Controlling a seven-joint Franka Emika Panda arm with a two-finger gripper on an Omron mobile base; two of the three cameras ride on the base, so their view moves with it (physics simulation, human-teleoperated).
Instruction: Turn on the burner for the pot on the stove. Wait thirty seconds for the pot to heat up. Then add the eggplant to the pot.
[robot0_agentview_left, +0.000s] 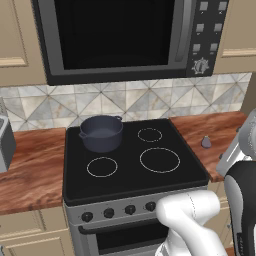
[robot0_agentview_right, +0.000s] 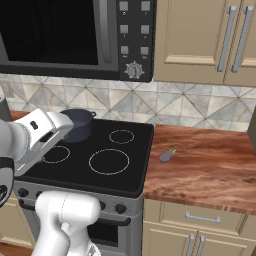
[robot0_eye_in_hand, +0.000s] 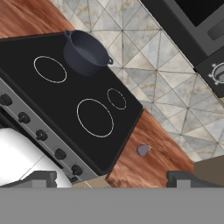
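We hold the claw (robot0_eye_in_hand: 109, 177) wide open and empty, high above the stove's (robot0_agentview_left: 135, 177) front right corner. The step in hand, we judge, is turning on the burner, since no ring glows. The pot (robot0_agentview_left: 101, 132) sits on the back left ring, at about 10 o'clock on the glass top in the left base view. To do this well we should pick the knob (robot0_agentview_left: 87, 217) that serves that ring, likely one at the left of the row, come at it square from the front, close evenly around it and twist without slipping. The eggplant (robot0_agentview_right: 166, 156) lies on the bench (robot0_agentview_right: 210, 165) just right of the stove, apart from everything. In the right base view its long axis runs roughly 8 to 2 o'clock, stem end toward 2.
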